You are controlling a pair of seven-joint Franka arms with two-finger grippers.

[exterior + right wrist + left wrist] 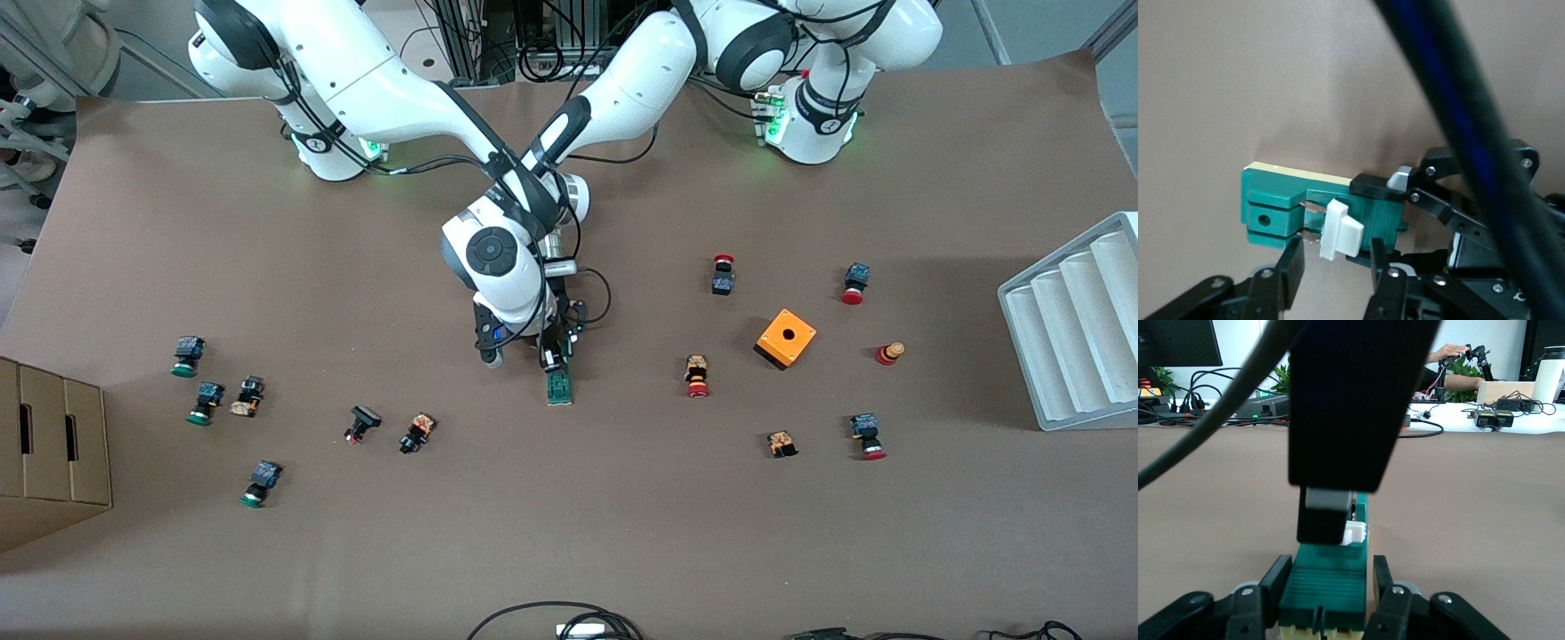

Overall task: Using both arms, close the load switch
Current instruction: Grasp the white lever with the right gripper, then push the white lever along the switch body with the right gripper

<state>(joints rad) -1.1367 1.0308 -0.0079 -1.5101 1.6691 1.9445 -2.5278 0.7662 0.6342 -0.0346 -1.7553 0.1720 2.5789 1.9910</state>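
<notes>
The green load switch (559, 388) is seen flat on the brown table (622, 533), with both grippers (551, 356) lowered together at its end nearer the robots' bases.

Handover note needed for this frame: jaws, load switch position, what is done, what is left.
Left gripper: jaws closing on one end of the load switch, mid-table.
Right gripper: down over the switch, jaws open astride its white sliding block.
Done: both arms in place.
Left: likely push the block along the bar to close it, then release.

brown table (622, 533), scattered push-buttons (698, 376)
</notes>
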